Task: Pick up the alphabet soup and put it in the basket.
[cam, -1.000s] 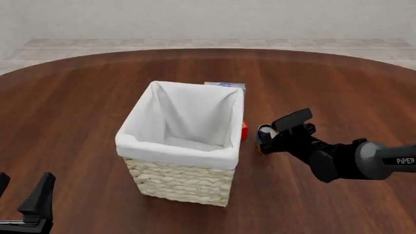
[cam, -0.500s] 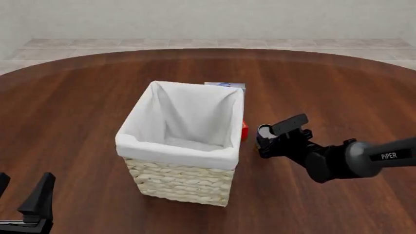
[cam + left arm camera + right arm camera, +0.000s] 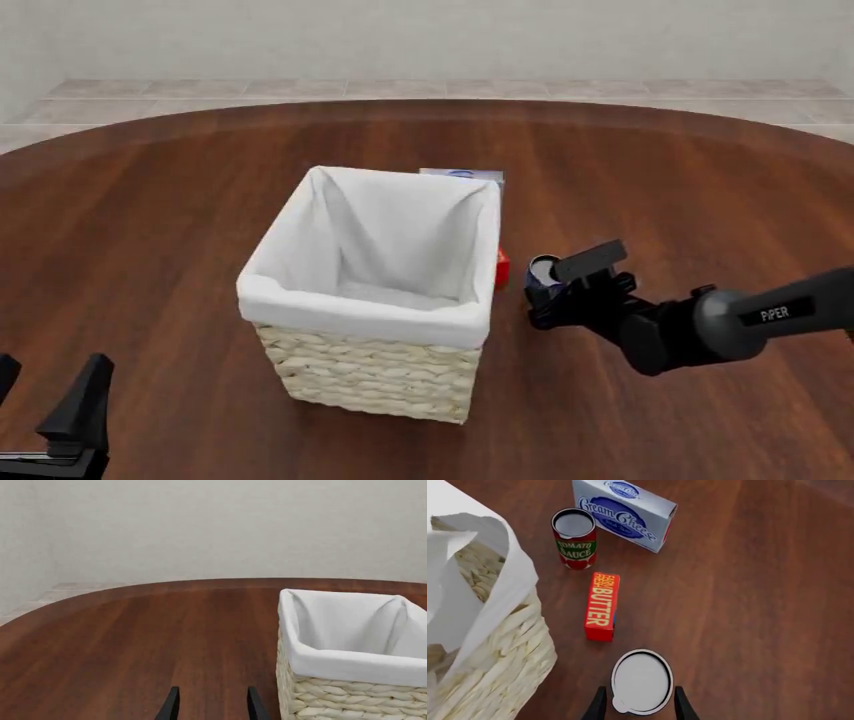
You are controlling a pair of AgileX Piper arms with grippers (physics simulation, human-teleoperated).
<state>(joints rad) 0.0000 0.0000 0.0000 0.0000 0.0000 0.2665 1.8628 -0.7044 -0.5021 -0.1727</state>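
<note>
The alphabet soup (image 3: pixel 640 677) stands upright on the table just right of the basket (image 3: pixel 374 375); in the right wrist view only its pale round lid shows. In the front view a bit of the blue can (image 3: pixel 541 270) shows behind the fingers. My right gripper (image 3: pixel 554 283) is open, with one finger on each side of the can (image 3: pixel 639 692). The basket is cream wicker with a white cloth lining and shows in the right wrist view (image 3: pixel 500 655) and the left wrist view (image 3: pixel 333 700). My left gripper (image 3: pixel 51 375) is open and empty at the near left (image 3: pixel 212 707).
A red butter box (image 3: pixel 602 605) lies between the soup and the basket and shows in the front view (image 3: pixel 502 268). A tomato sauce can (image 3: pixel 575 537) and a cream cheese box (image 3: pixel 624 512) stand farther back; the box peeks over the basket (image 3: pixel 463 176).
My right gripper has moved down and slightly left, and its fingers now stand on either side of the soup can. The left arm has not moved.
</note>
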